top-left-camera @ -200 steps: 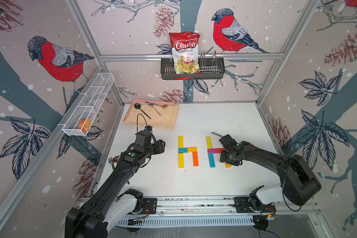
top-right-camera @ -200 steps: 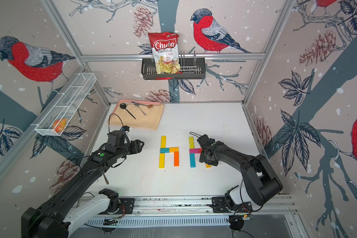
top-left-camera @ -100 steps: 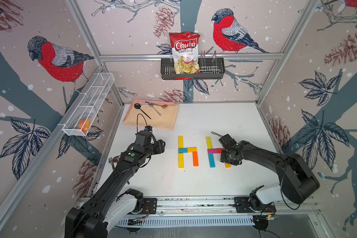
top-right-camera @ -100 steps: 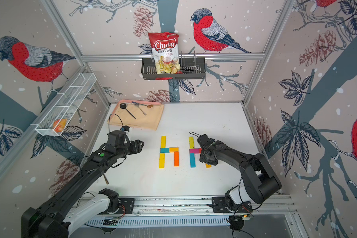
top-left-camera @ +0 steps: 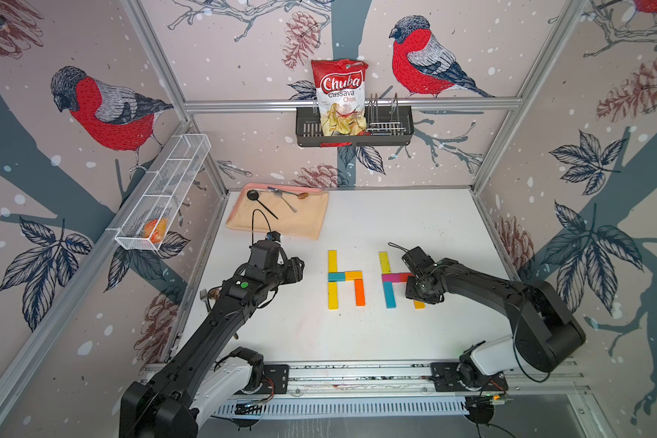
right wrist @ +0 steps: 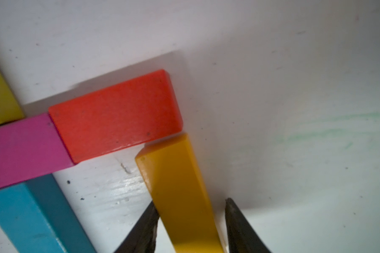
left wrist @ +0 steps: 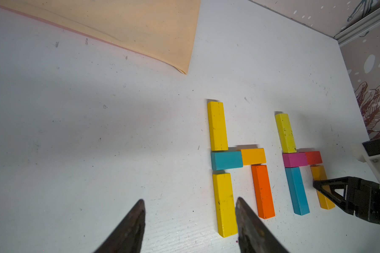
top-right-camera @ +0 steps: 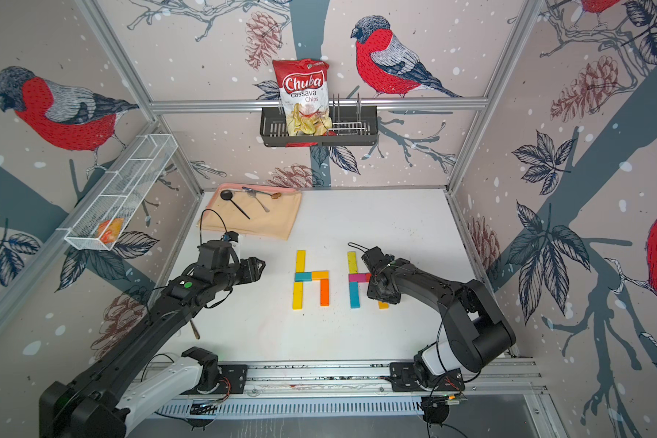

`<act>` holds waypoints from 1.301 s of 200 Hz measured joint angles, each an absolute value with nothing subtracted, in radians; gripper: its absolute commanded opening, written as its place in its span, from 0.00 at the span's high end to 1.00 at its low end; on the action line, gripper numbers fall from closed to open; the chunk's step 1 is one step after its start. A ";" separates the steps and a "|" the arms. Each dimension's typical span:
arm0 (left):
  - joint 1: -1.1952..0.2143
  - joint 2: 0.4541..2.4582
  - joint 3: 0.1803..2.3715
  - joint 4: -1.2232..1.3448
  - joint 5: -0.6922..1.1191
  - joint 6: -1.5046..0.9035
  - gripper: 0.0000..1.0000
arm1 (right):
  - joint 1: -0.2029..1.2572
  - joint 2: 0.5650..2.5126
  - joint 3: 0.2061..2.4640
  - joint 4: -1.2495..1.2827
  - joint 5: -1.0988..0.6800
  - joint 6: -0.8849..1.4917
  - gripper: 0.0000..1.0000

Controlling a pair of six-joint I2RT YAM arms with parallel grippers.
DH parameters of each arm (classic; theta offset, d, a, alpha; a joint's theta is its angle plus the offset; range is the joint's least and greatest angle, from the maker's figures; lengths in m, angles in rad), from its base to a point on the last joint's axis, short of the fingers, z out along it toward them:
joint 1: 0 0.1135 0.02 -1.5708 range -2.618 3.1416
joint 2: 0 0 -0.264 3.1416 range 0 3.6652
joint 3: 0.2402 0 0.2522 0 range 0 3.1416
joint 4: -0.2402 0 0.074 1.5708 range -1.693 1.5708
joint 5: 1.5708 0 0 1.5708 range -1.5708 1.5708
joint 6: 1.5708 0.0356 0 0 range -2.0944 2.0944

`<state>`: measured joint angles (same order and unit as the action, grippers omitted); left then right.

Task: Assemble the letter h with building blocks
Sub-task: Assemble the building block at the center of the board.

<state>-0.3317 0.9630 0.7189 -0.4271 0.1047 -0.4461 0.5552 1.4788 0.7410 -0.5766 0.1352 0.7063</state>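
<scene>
Two letter shapes of building blocks lie on the white table (top-left-camera: 414, 227). The left shape (top-left-camera: 336, 276) is made of yellow, teal, amber and orange blocks. The right shape has a yellow block (top-left-camera: 384, 261), a magenta one (top-left-camera: 390, 277), a red one (right wrist: 116, 116) and a teal one (top-left-camera: 388, 295). Its amber leg block (right wrist: 180, 186) lies slightly askew under the red block. My right gripper (right wrist: 191, 201) straddles that amber block (top-left-camera: 418, 304): one finger touches it and a thin gap shows at the other. My left gripper (left wrist: 190, 199) hovers open and empty left of the left shape.
A beige cloth (top-left-camera: 300, 220) with a black spoon (top-left-camera: 260, 203) and other spoons lies at the back left. A fork (top-left-camera: 205, 297) rests at the table's left edge. On the walls hang a basket with a chips bag (top-left-camera: 340, 94) and a wire shelf (top-left-camera: 164, 193).
My right gripper's jaws have narrowed around the amber leg block. My right arm's elbow has shifted slightly to the left; neither my left arm nor any block has visibly shifted.
</scene>
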 measured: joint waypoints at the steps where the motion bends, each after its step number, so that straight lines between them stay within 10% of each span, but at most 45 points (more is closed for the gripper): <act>1: -0.332 0.963 0.719 -0.427 0.105 -0.446 0.36 | 0.555 1.479 0.741 -0.577 0.135 0.706 0.50; 87: -0.332 0.963 0.719 -0.427 0.105 -0.446 0.36 | 0.556 1.473 0.757 -0.578 0.141 0.684 0.25; 260: -0.332 0.957 0.719 -0.427 0.104 -0.446 0.36 | 0.387 1.747 1.071 -0.577 0.171 0.547 0.26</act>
